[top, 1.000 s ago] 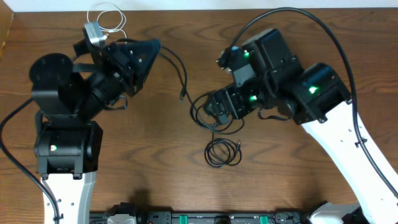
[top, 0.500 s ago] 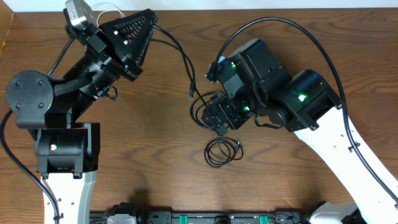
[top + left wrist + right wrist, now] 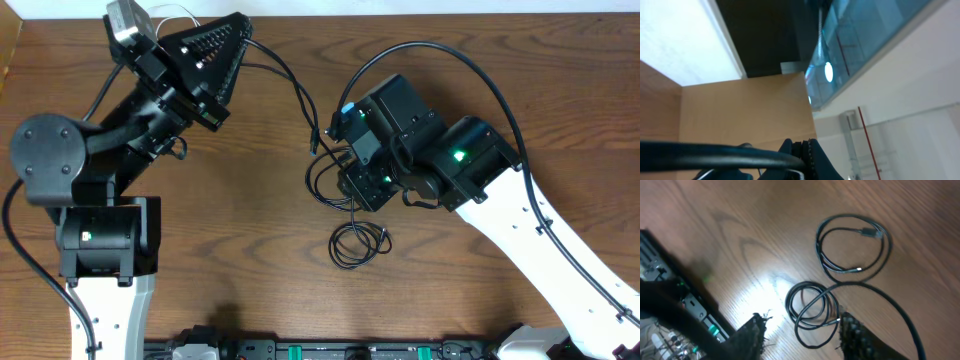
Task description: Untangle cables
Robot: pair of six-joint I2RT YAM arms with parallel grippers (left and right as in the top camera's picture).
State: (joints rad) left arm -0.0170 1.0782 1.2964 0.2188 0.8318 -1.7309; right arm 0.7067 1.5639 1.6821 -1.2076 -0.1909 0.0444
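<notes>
My left gripper (image 3: 238, 35) is raised over the rear left of the table, shut on a long black cable (image 3: 290, 85) whose plug end (image 3: 315, 135) hangs near the middle. In the left wrist view that cable (image 3: 715, 157) crosses the closed fingertips of the left gripper (image 3: 807, 150). My right gripper (image 3: 348, 190) is well above a black cable tangle (image 3: 322, 182). Seen from the right wrist, the right gripper (image 3: 804, 335) is open, its fingers straddling a small black coil (image 3: 811, 346). A second black coil (image 3: 819, 245) lies apart. A white cable (image 3: 178, 14) lies at the rear edge.
A small black coil (image 3: 358, 243) lies on the wood toward the front of the table. A rail with green connectors (image 3: 320, 350) runs along the front edge. A thick black arm wire (image 3: 480, 40) arches over the right arm. The left wrist camera points sideways across the room.
The left arm lifted and swung to the rear left, drawing its black cable up and out. The right arm came down a little over the tangle, and its jaws have narrowed.
</notes>
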